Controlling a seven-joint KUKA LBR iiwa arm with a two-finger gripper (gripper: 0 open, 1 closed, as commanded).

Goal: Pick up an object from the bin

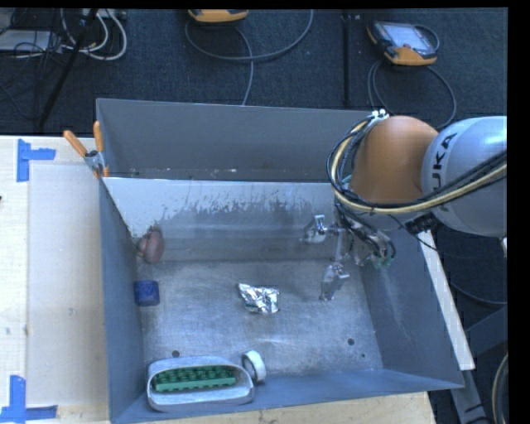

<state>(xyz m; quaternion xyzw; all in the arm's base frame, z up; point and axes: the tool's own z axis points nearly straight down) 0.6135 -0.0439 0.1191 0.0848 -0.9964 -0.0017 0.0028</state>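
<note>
The gripper (325,258) is hanging low on the right of the grey bin (207,153), its fingers spread apart. A crumpled foil wad (259,298) is lying near its left. A blue block (146,292) and a brownish lump (151,245) are sitting by the left wall. A white ring (254,365) is leaning beside a green-toothed white tray (199,382) at the near wall.

Behind the bin (248,149), black cables (251,58) loop over a dark carpet (290,83), with an orange gadget (403,40) with a grey screen, another orange thing (217,13) at the top edge, and tangled wires (99,33) far left.
</note>
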